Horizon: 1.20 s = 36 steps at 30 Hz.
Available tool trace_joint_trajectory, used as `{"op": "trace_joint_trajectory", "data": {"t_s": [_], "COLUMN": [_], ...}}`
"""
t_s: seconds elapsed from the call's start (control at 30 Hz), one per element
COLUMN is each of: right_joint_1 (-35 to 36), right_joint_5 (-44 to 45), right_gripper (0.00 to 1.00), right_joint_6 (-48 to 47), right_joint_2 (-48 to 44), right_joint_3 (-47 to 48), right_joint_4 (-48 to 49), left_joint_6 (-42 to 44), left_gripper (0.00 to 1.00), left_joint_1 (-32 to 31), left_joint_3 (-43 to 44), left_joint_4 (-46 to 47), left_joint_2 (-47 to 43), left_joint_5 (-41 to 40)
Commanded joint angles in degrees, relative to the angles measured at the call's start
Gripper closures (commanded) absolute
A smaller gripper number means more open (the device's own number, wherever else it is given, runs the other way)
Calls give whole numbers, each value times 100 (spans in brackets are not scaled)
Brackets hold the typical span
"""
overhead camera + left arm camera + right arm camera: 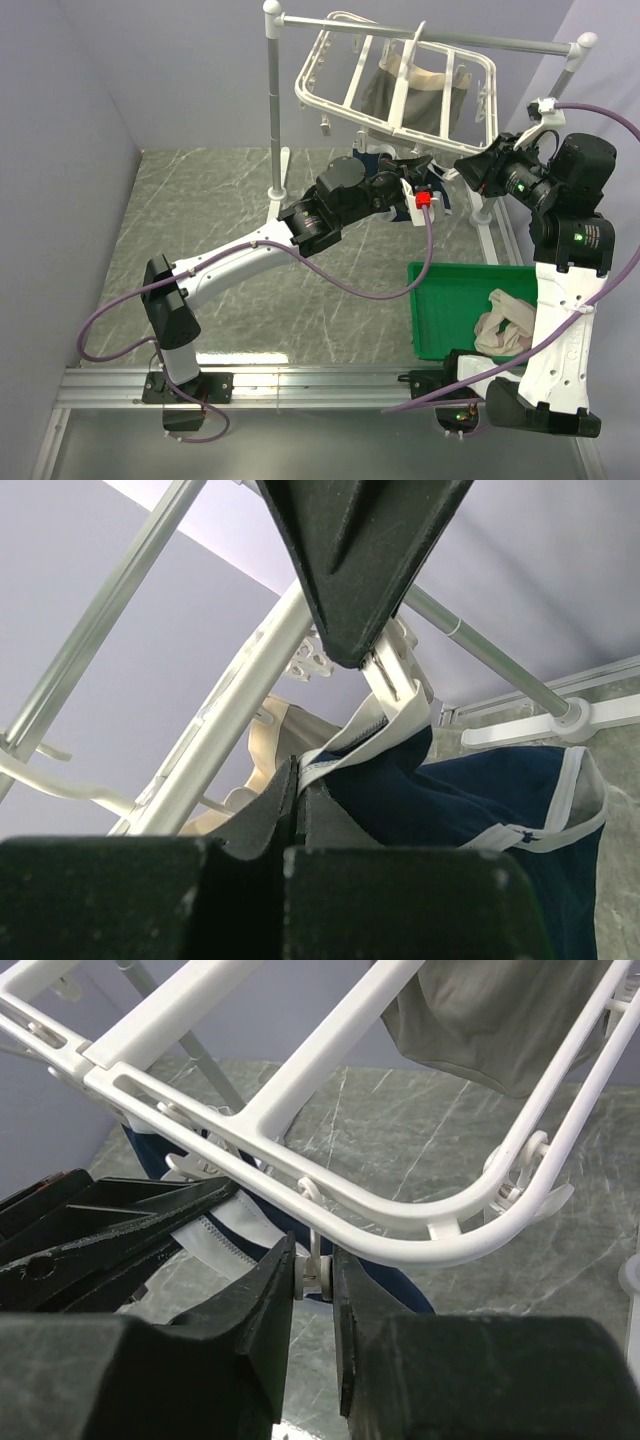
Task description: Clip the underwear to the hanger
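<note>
Nearby, olive-grey garment (381, 86) on hanger (407, 80).

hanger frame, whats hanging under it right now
An olive-grey garment hangs under the hanger. The left claw holds the navy underwear up beneath its edge, where the right claw pinches a clip. Whether the clip grips the cloth is hidden.

The underwear (480, 790) is navy with white piping. The hanger (300, 1068) is white, the table (200, 190) grey with pale veins.

place: robot lab cell | cues: plain partition walls (60, 150), aluminium mounting rail (300, 390)
</note>
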Motion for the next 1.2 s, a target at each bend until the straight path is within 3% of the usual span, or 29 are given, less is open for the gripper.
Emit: {"op": "trace_joint_trajectory", "data": {"t_s": [0.0,0.07,0.5,0.8,0.9,0.93,1.0,1.17], "right_joint_1": [60,60,69,60,60,60,51,51], "right_joint_5": [-15,-50,-279,-340,-367,-367,-376,-358], "right_gripper": [74,65,49,30,25,23,22,20], "right_joint_6": [-4,5,67,75,75,58,-3,-171], "right_joint_2": [-71,-80,-88,-211,-264,-273,-308,-343], "right_joint_3": [26,17,175,315,386,412,482,570], "right_joint_4": [-191,-173,-208,-296,-331,-383,-454,-796], "left_joint_6": [-123,-140,-132,-193,-228,-237,-254,-518], "left_gripper": [100,100,100,99,90,77,63,36], "left_joint_1": [-31,-31,-31,-31,-48,-66,-92,-127], "left_joint_3": [246,246,255,185,71,-8,-210,-474], "left_joint_4": [163,136,31,-232,-426,-418,-496,-865], "left_joint_2": [-224,-224,-233,-294,-373,-426,-549,-821], "left_joint_5": [138,173,226,261,349,393,411,437]}}
